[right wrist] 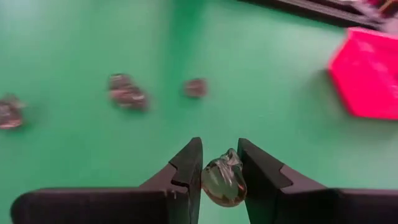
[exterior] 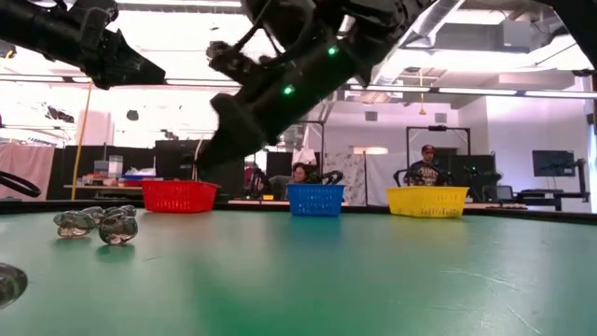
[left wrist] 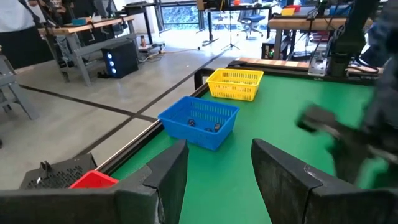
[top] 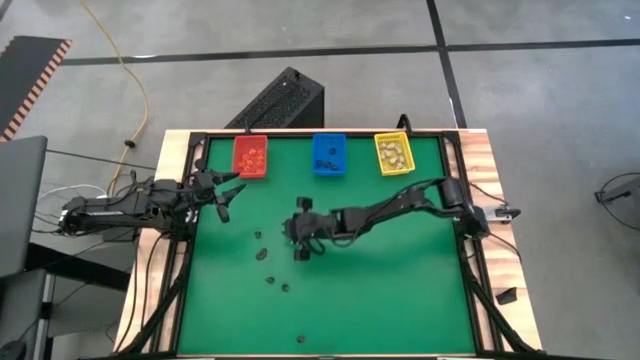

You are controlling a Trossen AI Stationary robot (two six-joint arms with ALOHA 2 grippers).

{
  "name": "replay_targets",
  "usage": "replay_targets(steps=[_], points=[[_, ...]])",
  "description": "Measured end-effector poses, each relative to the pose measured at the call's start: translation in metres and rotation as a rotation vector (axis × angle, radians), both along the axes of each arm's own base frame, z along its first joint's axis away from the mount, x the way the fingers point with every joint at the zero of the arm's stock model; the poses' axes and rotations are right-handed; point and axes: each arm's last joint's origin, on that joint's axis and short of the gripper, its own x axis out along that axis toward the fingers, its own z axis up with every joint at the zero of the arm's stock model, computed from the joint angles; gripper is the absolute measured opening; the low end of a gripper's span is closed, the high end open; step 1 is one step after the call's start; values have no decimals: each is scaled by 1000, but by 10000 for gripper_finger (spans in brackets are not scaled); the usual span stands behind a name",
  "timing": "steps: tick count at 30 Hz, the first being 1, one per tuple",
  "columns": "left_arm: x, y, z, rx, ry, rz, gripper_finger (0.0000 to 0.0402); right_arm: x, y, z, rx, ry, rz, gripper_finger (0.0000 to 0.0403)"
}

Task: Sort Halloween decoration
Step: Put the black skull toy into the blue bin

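Right pincer is clamped on one pale trinket above the green surface. Left pincer stands open near the red bin.

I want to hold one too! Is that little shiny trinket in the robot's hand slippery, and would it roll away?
Probably a bit slippery: the trinket looks glossy and rounded, pinched between the right hand's narrow fingers. It seems light, being far smaller than the hand. Its lumpy shape suggests it would wobble rather than roll far, like the others lying still on the mat.
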Motion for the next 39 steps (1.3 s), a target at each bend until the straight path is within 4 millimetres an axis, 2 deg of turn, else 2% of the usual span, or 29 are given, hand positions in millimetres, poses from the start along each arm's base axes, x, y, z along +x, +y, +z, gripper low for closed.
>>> replay_targets(steps=[2, 7, 13, 17, 21, 29, 39], points=[[0, 0, 0, -7, -3, 0, 169, -8, -18, 7, -7, -2, -39, 113], [0, 0, 0, -29, -18, -1, 169, -42, -64, 11, -12, -14, -181, 113], [0, 0, 0, -38, -21, -7, 169, -82, -119, 13, 79, -182, -375, 113], [0, 0, 0, -39, -25, -7, 169, -97, -150, 10, 138, -212, -505, 113], [0, 0, 0, -39, -29, -6, 169, -103, -173, 3, 195, -221, -602, 113], [0, 0, 0, -34, -22, -7, 169, -117, -196, -5, 242, -182, -760, 113], [0, 0, 0, -33, -22, -6, 169, -116, -195, -5, 267, -189, -728, 168]])
